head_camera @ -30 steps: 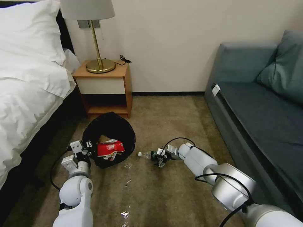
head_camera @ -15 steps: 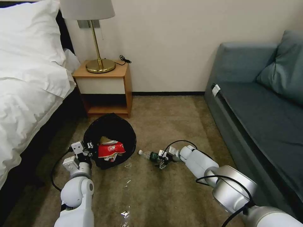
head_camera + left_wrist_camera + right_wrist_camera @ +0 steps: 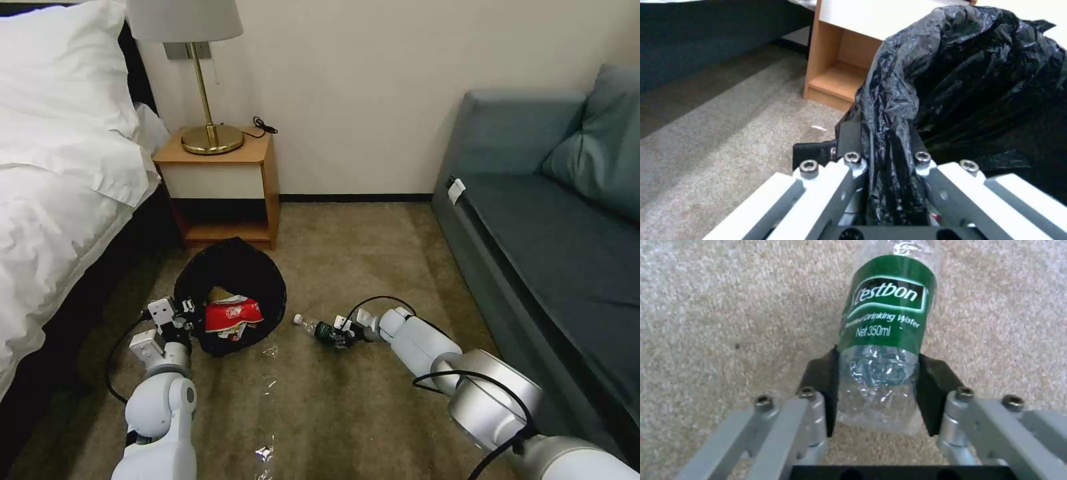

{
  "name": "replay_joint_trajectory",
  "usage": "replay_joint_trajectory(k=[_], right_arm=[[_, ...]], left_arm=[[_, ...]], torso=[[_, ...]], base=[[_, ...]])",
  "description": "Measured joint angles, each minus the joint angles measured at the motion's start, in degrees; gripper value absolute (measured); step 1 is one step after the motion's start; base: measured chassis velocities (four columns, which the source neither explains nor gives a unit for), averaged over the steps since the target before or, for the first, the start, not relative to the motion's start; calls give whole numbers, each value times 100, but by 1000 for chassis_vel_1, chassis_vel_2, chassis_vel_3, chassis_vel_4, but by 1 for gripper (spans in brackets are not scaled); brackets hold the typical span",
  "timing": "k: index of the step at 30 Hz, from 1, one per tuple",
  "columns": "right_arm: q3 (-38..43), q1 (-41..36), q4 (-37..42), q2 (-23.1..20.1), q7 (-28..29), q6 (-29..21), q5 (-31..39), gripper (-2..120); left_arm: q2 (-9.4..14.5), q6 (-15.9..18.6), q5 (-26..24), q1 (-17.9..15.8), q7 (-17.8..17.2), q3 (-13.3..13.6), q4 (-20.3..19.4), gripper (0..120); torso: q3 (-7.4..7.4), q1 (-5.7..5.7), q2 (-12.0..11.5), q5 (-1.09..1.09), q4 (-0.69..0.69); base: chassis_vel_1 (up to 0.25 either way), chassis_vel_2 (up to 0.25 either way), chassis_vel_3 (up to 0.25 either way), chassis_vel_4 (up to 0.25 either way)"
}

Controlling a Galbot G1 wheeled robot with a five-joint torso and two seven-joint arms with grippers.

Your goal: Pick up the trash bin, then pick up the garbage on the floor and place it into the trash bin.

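Observation:
The trash bin [image 3: 233,267], wrapped in a crinkly black liner [image 3: 960,83], tilts toward me on the carpet. My left gripper [image 3: 181,321] [image 3: 887,160] is shut on its rim and liner. A red-and-white wrapper [image 3: 233,313] and a bit of tan paper [image 3: 220,293] lie inside the bin. To the right of the bin, a clear bottle [image 3: 319,329] [image 3: 887,323] with a dark green label lies on the carpet, cap pointing at the bin. My right gripper [image 3: 340,337] [image 3: 878,380] is shut on the bottle's clear bottom end, a black pad pressed to each side.
A wooden nightstand [image 3: 223,187] with a brass lamp [image 3: 210,137] stands behind the bin. The bed [image 3: 60,167] runs along the left and a blue-grey sofa [image 3: 553,220] along the right. Clear plastic scraps [image 3: 265,455] lie on the carpet near me.
My right gripper has closed its fingers onto the bottle's bottom end, and the bottle has shifted slightly. The left gripper still holds the bin's rim.

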Motion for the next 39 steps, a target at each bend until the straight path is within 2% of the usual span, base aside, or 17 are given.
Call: replay_joint_trajectory(k=[7, 19, 23, 30, 37, 39], right_arm=[[12, -28, -5, -48, 35, 7, 24, 18], [438, -7, 220, -237, 333, 111, 168, 18], [825, 37, 428, -493, 573, 133, 417, 18], [1558, 30, 698, -671, 891, 179, 752, 18], [2149, -187, 1584, -916, 1114, 309, 1230, 18], [2511, -277, 1889, -927, 1148, 525, 1314, 18]], left_arm=[[-10, 0, -7, -55, -2, -2, 34, 4], [50, 27, -101, -151, -9, 2, 146, 4], [139, 47, -226, -232, -17, -3, 232, 4], [171, 49, -287, -284, -18, 5, 343, 4], [189, 81, -319, -332, -18, 30, 390, 4], [185, 98, -320, -338, -21, 69, 390, 4]], torso=[[0, 0, 0, -1, 0], [0, 0, 0, 0, 0], [0, 0, 0, 0, 0], [0, 0, 0, 0, 0], [0, 0, 0, 0, -1], [0, 0, 0, 0, 0]], base=[[0, 0, 0, 0], [0, 0, 0, 0], [0, 0, 0, 0], [0, 0, 0, 0], [0, 0, 0, 0], [0, 0, 0, 0]])
